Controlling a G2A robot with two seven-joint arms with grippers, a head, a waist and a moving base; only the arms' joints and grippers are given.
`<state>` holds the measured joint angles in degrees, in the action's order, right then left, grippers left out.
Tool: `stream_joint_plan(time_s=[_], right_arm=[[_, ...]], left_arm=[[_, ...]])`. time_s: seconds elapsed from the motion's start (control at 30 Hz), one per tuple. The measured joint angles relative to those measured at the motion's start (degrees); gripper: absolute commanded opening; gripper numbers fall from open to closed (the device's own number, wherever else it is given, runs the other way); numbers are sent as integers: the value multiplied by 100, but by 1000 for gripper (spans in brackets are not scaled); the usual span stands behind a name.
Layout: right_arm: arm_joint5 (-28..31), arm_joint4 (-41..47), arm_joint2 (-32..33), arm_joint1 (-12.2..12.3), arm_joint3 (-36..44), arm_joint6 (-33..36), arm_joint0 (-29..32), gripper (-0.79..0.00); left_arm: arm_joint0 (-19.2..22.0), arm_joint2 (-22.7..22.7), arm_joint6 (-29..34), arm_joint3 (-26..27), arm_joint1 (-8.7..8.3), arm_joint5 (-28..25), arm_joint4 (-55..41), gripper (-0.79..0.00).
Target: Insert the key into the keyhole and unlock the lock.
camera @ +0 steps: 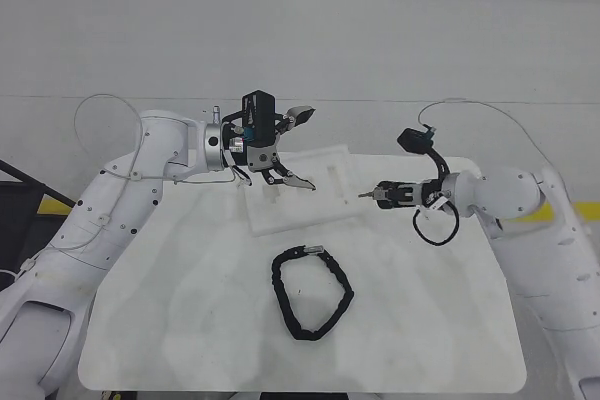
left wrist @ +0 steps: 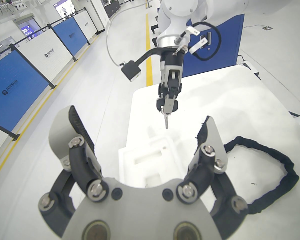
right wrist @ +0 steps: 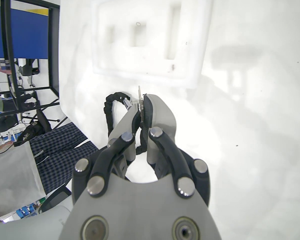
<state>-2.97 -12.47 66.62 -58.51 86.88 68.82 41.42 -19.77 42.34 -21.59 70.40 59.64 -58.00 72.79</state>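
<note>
Far right of the surface (camera: 180,320): right gripper (camera: 377,192) closed narrow on the key (right wrist: 139,93), gripping its head, with the blade sticking out in front. It is held in the air just beside the foam tray (camera: 325,165).

Over the tray's other side: left gripper (left wrist: 139,119) spread wide, holding nothing.

Mid-surface: the lock (camera: 342,292), a black sleeved loop, lies flat, near the tray and well apart from both grippers. Its metal end (camera: 313,249) sits on the side of the loop nearest the tray. I cannot tell which way the keyhole faces.

Step in hand, by my reading: carry the key to the metal end and line it up. Nothing is inserted yet, so the task is at an early stage.

How to do it well:
- The loop looks limp and lies loose. A push from the key would likely just slide it. Bring the left gripper down first and pinch the lock just behind the metal end.
- Turn or lift that end until the keyhole faces the blade. Confirm this in the right wrist view before closing in.
- Set the blade along the barrel's axis and match its flat to the slot. Approach slowly and straight.
- The hold on the key is thin, so a sideways load could twist it in the grip. Push only along the blade, and turn only once it is fully seated.
</note>
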Motion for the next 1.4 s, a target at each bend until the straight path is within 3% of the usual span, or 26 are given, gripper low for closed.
stream_joint_plan(time_s=[0.23,0.47,1.4], right_arm=[[469,672,1101,231,598,426,594,-785],[565,1056,1669,345,871,490,880,-785],[493,1291,1723,359,928,260,975,-785]], left_arm=[[0,0,0,0,0,0,0,0],[0,0,0,0,0,0,0,0],[-103,-20,116,100,1,47,31,0]])
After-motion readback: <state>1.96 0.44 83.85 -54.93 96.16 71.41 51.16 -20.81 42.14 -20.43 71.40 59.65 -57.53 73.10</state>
